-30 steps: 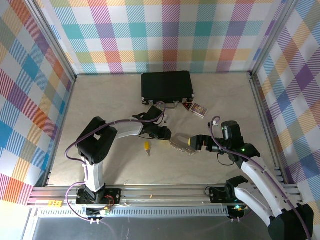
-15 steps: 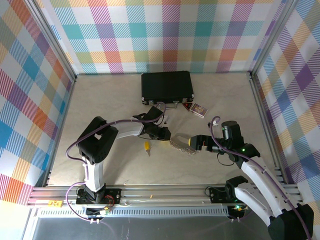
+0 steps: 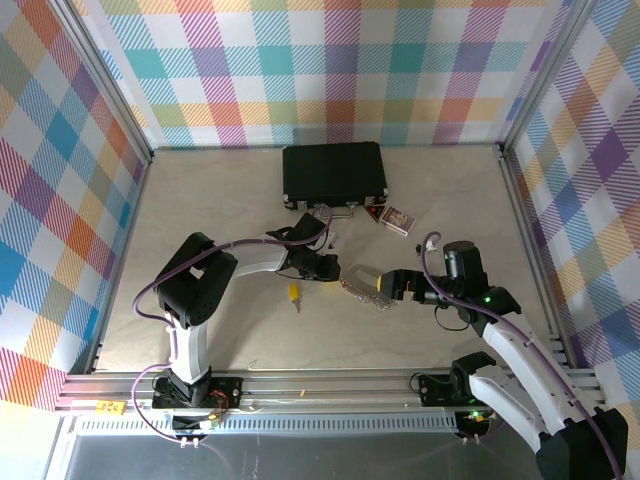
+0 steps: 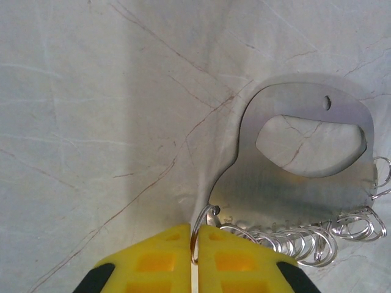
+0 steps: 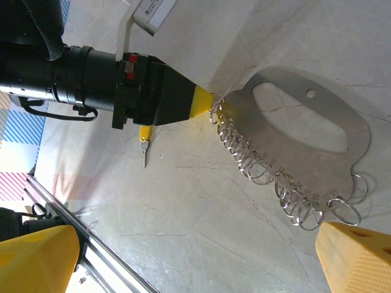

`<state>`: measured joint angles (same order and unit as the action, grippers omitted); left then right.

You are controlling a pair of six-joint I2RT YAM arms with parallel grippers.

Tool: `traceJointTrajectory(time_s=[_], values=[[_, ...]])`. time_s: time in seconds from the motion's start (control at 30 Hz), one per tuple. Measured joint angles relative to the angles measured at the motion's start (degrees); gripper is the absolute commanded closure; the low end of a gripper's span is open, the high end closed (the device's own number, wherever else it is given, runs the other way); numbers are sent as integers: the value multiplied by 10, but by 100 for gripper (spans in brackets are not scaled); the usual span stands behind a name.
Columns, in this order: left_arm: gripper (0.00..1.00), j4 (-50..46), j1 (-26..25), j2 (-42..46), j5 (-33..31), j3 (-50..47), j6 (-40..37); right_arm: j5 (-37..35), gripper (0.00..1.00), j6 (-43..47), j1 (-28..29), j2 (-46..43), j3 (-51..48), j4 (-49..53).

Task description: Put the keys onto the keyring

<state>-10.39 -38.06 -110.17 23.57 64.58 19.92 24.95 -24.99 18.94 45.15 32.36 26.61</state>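
The keyring is the end ring of a row of silver rings hung along a flat metal plate lying on the table. My left gripper is shut on that end ring, which is pinched between the yellow fingertips. A key with a yellow head and short blade lies loose on the table just left of the plate, also seen in the right wrist view. My right gripper stands open at the plate's other end, its yellow fingers spread wide.
A black case lies shut at the back of the table. A small printed box sits to its front right. Metal frame rails run along the near edge, and checked walls enclose the table.
My left fingers have closed the last bit onto the end ring. Both arms and the plate have barely moved. The key lies where it was.
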Motion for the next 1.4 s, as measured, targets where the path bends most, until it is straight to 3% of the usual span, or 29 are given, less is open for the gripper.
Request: traceJointTrajectory(time_s=[0.2,0.4,0.87,1.4], values=[[100,1,0,0,9,0,0,-3,1,2,0,-7,0,6],[100,-7,-2,26,1,-4,-14,-3,1,3,0,-23,0,11],[100,-97,-24,189,-22,16,-105,10,1,28,0,-86,37,12],[100,-188,-65,311,-20,76,-240,141,1,103,6,-96,114,-40]])
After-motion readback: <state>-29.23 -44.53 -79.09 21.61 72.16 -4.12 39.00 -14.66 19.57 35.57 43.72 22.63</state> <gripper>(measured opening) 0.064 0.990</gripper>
